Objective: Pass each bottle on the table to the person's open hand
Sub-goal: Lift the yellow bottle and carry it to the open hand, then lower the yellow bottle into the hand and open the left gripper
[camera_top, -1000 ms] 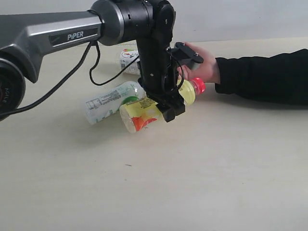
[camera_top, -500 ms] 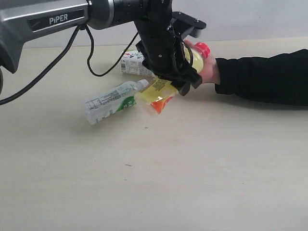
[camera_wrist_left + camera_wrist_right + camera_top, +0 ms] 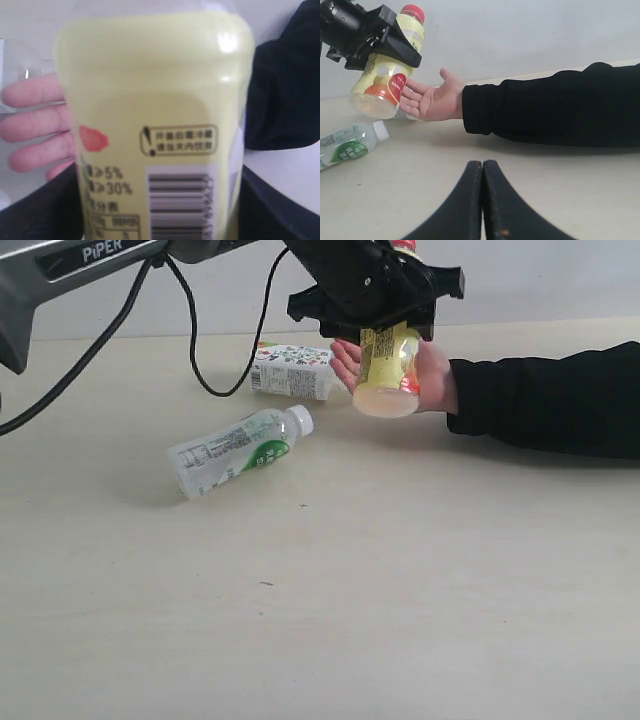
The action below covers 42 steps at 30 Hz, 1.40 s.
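Yellow bottle [image 3: 388, 372] near hand [image 3: 438, 375], clamped in left end effector [image 3: 382, 312], right end effector [image 3: 482, 169] together

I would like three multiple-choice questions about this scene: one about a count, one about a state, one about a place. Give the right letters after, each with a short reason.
1. How many bottles lie on the table?
A. one
B. two
C. four

2. The right gripper is:
A. shut, empty
B. wide open
C. shut on a bottle

3. Where is the yellow bottle?
A. on the table
B. in the right gripper
C. in the left gripper, at the hand

Answers:
1 A: only the white-green bottle lies there.
2 A: its jaws are together with nothing between.
3 C: the left gripper grips it in the air by the open hand.
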Each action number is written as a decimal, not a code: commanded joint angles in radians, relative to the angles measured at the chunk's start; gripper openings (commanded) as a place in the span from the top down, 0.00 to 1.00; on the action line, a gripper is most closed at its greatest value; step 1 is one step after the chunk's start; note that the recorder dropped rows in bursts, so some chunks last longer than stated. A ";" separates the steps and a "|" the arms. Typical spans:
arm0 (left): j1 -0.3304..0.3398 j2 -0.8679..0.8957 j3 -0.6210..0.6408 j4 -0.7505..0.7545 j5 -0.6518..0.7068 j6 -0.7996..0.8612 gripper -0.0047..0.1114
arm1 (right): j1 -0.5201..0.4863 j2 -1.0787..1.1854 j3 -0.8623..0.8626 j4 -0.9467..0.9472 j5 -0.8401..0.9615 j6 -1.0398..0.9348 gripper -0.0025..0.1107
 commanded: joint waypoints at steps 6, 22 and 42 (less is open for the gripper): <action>0.094 0.020 -0.060 -0.298 -0.018 0.005 0.95 | -0.004 -0.004 0.005 0.000 -0.011 -0.001 0.98; 0.159 0.133 -0.060 -0.789 -0.094 0.211 0.95 | -0.004 -0.004 0.005 0.000 -0.011 -0.001 0.98; 0.161 0.151 -0.060 -0.680 -0.004 0.235 0.95 | -0.004 -0.004 0.005 0.000 -0.011 -0.001 0.98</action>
